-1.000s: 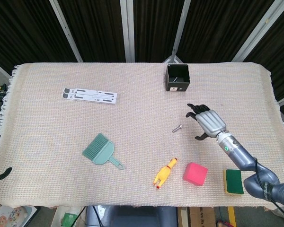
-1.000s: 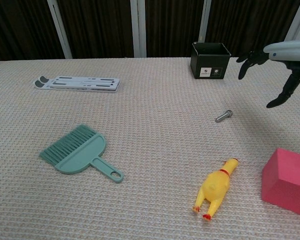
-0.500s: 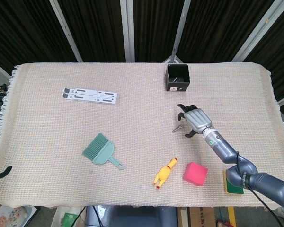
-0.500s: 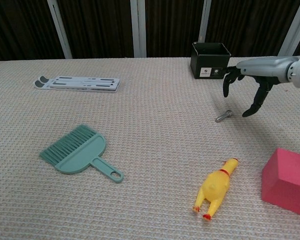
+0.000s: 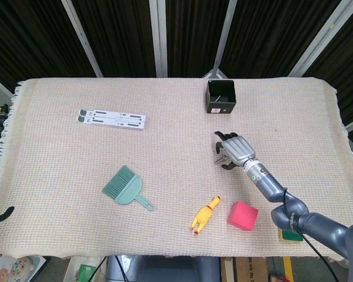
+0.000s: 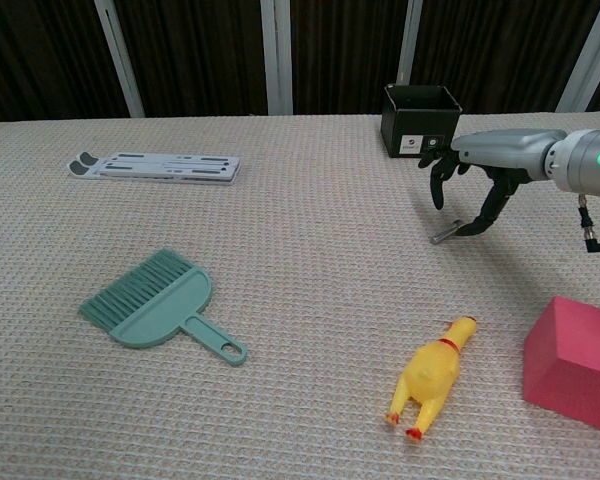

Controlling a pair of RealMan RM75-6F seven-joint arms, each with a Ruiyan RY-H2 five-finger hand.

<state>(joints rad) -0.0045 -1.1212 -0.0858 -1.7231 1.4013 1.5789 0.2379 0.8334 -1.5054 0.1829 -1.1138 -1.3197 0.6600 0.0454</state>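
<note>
My right hand (image 5: 235, 150) (image 6: 472, 170) hovers low over a small metal bolt (image 6: 443, 236) lying on the woven cloth. Its fingers are spread and curve down around the bolt, and the thumb tip reaches the bolt's right end. Nothing is held in it. In the head view most of the bolt shows between the fingers and the thumb. Of my left hand only dark tips (image 5: 1, 216) show at the left edge, over the table, too little to read.
A black open box (image 5: 221, 96) stands just behind the right hand. A yellow rubber chicken (image 5: 205, 214) and a pink cube (image 5: 242, 215) lie in front of it. A green hand brush (image 5: 125, 187) and a white folded stand (image 5: 112, 118) lie to the left.
The right hand has moved left and down, from right of the bolt to directly over it, with the thumb now at the bolt's end. Nothing else moved.
</note>
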